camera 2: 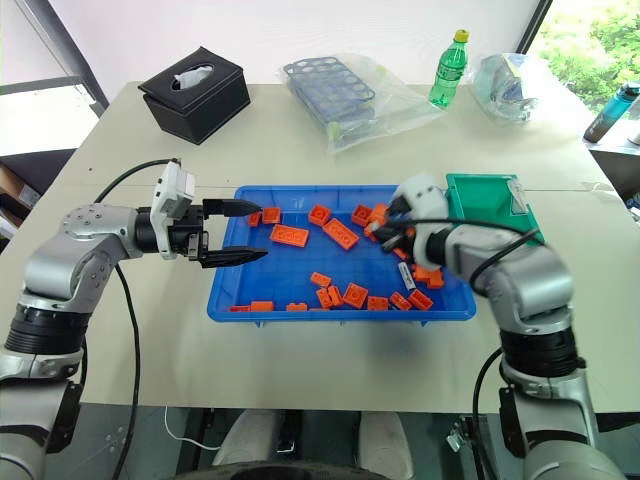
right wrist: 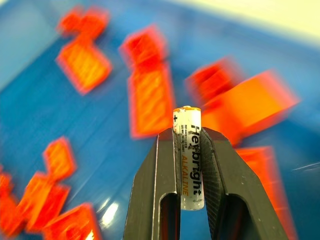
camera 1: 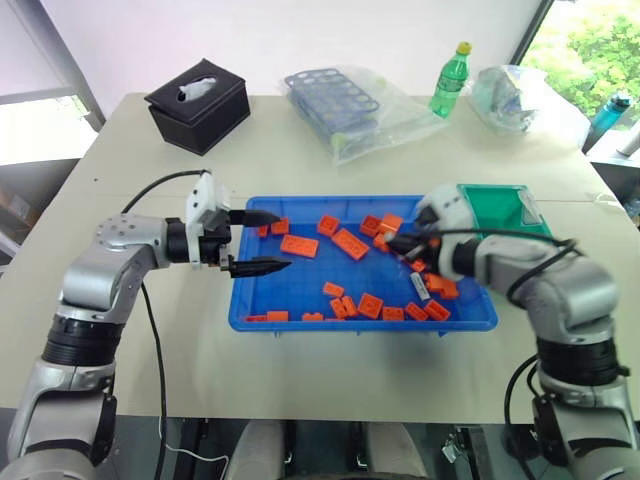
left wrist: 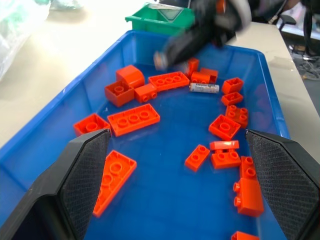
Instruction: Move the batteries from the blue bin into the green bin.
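One battery (right wrist: 188, 159) pinched upright between right gripper (right wrist: 190, 150) fingers, risking slipping out over blue bin (camera 1: 300, 322) before reaching green bin (camera 1: 497, 208); left gripper (camera 1: 262, 240) hovering open, empty.

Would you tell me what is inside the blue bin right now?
The blue bin holds scattered orange bricks and one battery lying loose. The right gripper, shut on another battery, covers part of the bin's right side.
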Tool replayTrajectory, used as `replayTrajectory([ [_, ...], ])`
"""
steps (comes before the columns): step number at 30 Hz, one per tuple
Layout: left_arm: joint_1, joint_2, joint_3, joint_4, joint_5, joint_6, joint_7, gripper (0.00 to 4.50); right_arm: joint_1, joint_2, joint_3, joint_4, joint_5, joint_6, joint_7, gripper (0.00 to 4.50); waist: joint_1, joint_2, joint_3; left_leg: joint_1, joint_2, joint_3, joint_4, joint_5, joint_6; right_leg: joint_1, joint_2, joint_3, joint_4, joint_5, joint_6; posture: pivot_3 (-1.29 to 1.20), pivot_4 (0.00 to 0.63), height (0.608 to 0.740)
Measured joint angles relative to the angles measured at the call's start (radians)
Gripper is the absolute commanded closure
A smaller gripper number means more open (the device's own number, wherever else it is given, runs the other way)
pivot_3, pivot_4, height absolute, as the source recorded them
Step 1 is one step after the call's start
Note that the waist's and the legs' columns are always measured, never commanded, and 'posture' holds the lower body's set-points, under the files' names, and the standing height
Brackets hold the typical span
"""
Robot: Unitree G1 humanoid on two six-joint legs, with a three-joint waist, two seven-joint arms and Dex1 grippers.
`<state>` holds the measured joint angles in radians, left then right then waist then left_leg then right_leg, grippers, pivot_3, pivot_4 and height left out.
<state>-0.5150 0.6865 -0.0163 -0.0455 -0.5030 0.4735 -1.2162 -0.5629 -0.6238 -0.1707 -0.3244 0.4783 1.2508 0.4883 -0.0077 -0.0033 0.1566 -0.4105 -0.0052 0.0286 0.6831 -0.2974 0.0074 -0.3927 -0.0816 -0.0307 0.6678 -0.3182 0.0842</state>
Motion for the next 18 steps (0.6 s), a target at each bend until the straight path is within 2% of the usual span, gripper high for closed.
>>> replayTrajectory([
  [3,0.002,-0.001,0.0,-0.001,0.0,-0.003,0.001,0.0,-0.003,-0.046,-0.08,0.064,-0.007,-0.006,-0.017,4.43,-0.002,0.0,0.0,0.0,0.0,0.0,0.0,0.0,0.0,0.0,0.0,0.0,-0.001,0.0,0.0,0.0,0.15,0.73],
  [8,-0.005,-0.017,-0.001,0.001,0.0,-0.009,0.004,0.0,0.023,-0.143,-0.144,0.174,-0.06,-0.065,-0.037,4.43,-0.004,0.0,0.0,0.0,0.0,0.0,0.0,0.0,0.0,0.0,0.0,0.0,-0.001,0.0,0.0,0.0,0.15,0.73],
  [16,-0.009,-0.022,-0.001,0.001,0.001,-0.009,0.018,0.0,0.067,-0.15,-0.142,0.223,-0.093,-0.116,-0.059,0.53,-0.005,0.0,0.0,0.0,0.001,0.001,0.0,0.0,0.0,0.0,0.001,0.0,-0.001,0.0,0.0,0.0,0.15,0.73],
  [18,-0.009,-0.022,-0.001,0.0,0.0,-0.009,0.019,0.0,0.065,-0.154,-0.118,0.215,-0.102,-0.149,-0.051,0.53,-0.005,0.0,0.0,0.0,0.001,0.001,0.0,0.0,0.0,0.0,0.001,0.0,-0.001,0.0,0.0,0.0,0.15,0.73],
])
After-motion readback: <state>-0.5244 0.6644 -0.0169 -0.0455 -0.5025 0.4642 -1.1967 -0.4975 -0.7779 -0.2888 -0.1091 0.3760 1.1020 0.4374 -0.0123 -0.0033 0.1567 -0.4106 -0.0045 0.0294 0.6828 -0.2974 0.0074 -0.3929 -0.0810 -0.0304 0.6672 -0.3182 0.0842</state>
